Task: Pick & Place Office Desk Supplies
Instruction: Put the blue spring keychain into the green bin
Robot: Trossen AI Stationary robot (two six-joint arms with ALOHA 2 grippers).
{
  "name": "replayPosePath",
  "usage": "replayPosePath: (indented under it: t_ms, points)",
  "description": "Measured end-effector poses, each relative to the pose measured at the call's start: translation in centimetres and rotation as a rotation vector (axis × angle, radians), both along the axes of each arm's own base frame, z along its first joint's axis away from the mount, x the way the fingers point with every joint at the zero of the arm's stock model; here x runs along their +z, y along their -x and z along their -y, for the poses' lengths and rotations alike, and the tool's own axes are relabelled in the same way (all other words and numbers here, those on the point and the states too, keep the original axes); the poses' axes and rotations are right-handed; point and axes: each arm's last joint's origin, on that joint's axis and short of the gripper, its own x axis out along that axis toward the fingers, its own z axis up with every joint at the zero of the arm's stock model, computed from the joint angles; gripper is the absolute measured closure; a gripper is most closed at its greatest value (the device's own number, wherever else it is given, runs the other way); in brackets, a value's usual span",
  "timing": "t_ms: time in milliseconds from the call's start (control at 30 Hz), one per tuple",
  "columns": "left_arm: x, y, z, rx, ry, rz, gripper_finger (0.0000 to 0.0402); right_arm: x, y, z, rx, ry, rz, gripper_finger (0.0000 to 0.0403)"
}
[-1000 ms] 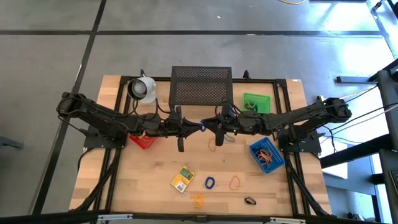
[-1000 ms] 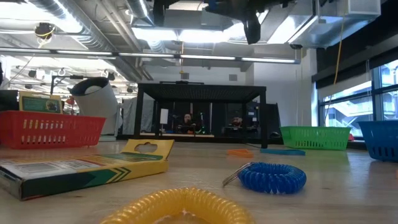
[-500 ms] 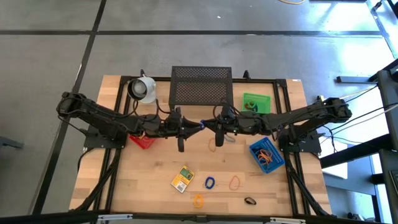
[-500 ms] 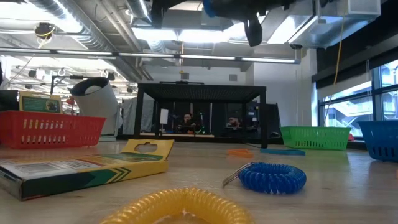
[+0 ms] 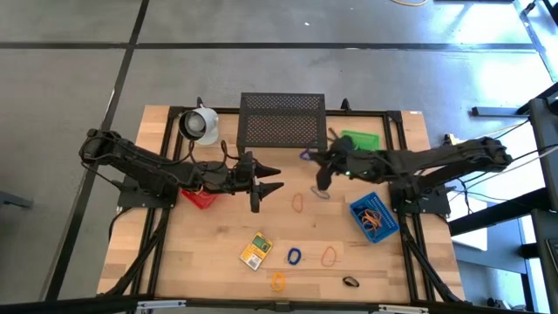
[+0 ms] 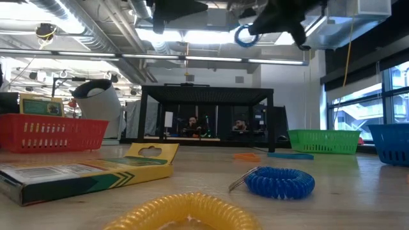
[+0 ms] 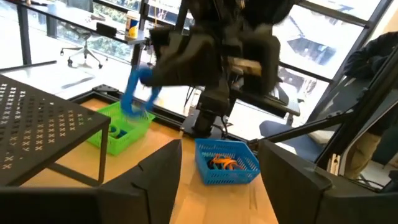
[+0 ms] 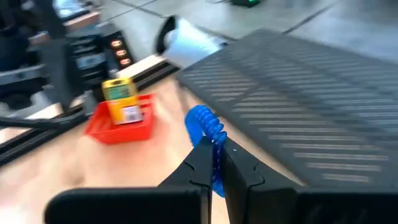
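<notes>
My right gripper (image 8: pixel 214 163) pinches a blue coiled loop (image 8: pixel 205 127) between its 2 fingers, high above the table (image 5: pixel 209 253) near its far edge, beside the green bin (image 5: pixel 364 141). My left gripper (image 5: pixel 272 180) hangs with fingers spread wide, holding nothing.

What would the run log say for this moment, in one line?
right tool: shut on blue coil loop, mid-air | left tool: open, empty | blue bin: holds loops

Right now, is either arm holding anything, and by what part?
The right tool pinches a blue coiled loop by its lower end; the left tool holds nothing.
</notes>
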Motion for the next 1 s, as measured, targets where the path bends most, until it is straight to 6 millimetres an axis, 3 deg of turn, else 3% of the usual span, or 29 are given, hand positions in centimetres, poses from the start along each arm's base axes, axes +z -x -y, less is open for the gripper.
replayPosePath:
  t_ms: [233,500,700,1000]
  points:
    - [-0.1,0.1,-0.2,0.088,-0.007,-0.005,0.0194,1.6,4.1,2.2,-0.169,0.001,-0.036,0.0385]
    - [-0.1,0.2,-0.6,0.214,-0.041,-0.016,0.0194,-0.2,7.1,5.9,-0.432,-0.086,-0.255,0.0387]
    - [-0.1,0.2,-1.1,0.246,-0.052,-0.019,0.0194,-2.5,7.6,8.2,-0.567,-0.170,-0.467,0.0386]
    - [-0.1,0.1,-1.6,0.266,-0.047,-0.019,0.0194,-6.4,6.0,11.3,-0.606,-0.219,-0.761,0.0385]
